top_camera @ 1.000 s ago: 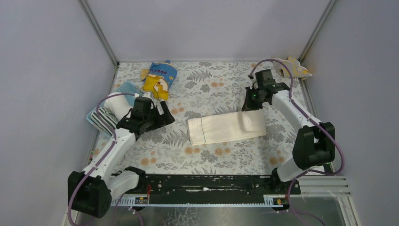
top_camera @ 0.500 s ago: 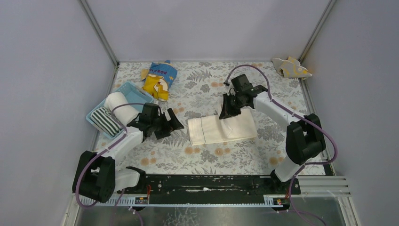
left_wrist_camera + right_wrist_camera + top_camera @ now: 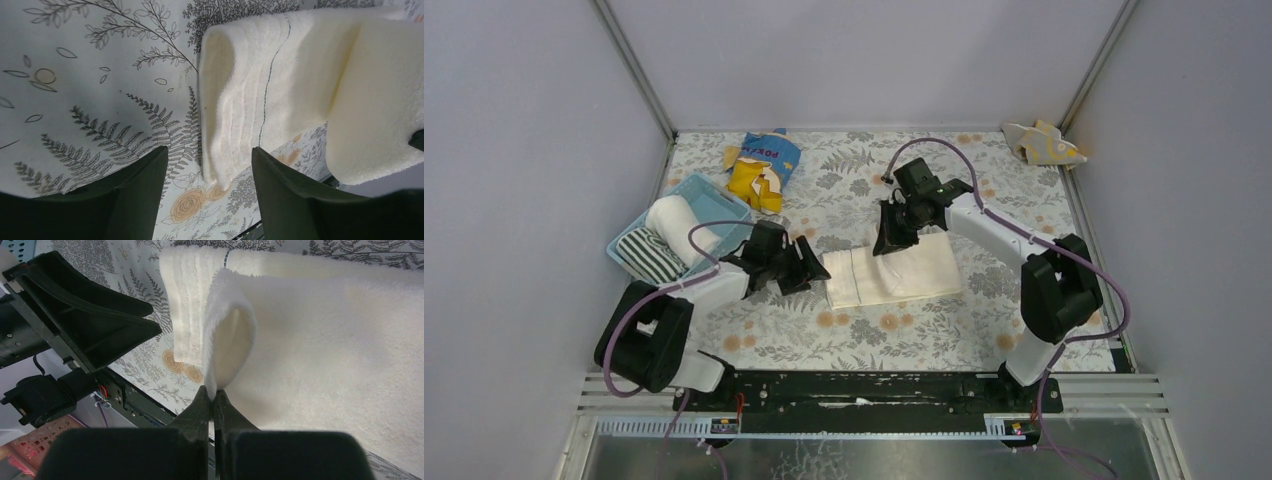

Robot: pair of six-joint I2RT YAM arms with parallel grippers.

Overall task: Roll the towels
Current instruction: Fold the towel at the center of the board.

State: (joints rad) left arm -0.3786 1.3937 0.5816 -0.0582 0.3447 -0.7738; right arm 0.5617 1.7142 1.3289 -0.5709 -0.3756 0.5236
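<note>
— Where did the cream-white folded cloth towel [image 3: 909, 275] lie?

— Flat at the middle of the leaf-printed table cover [image 3: 874, 332], with its long side running left to right. Its right end was lifted and curled over towards the left in a loose loop.

— What held that end up?

— The right gripper [image 3: 884, 247]. In the right wrist view its fingers [image 3: 200, 410] were pinched tight on the thin edge of the fold, with only cloth between them.

— And the left gripper [image 3: 815, 268]?

— Low over the table, just beside the towel's left end, its jaws standing apart. In the left wrist view the towel's near corner showed in the gap between the two dark fingers [image 3: 140, 192]. I couldn't tell whether either one touched the cloth.

— Any other towels?

— A rolled white cloth towel [image 3: 674, 218] and a black-and-white striped cloth towel [image 3: 649, 257] sat side by side in the light blue plastic basket [image 3: 714, 192] at the left edge. A crumpled beige cloth towel with yellow marks [image 3: 1044, 143] lay in the far right corner, well apart from both arms.

— Anything else?

— A blue-and-yellow glossy snack bag [image 3: 762, 168] lay near the far edge, just beyond the basket.
</note>
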